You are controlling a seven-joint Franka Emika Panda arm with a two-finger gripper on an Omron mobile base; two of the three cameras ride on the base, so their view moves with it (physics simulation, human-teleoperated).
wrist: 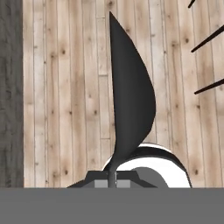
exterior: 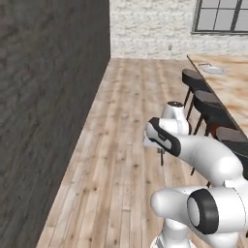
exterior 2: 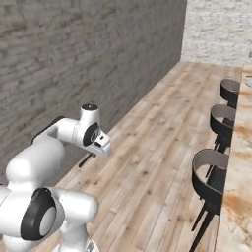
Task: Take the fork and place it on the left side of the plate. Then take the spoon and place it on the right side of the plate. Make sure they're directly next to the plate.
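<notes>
Dark spoon (wrist: 131,96) pinched by its handle, bowl edge-on; plate (exterior: 211,69) far off.

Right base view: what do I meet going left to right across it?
Grey brick wall → tool, shut on the spoon → plank floor → nearest stool → marbled counter.

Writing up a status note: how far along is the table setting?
Done: fork placement is too small to judge. In hand: the pincer is shut on the spoon, over the floor. Left: carry it to the distant plate on the counter and set it at the plate's right side.
</notes>
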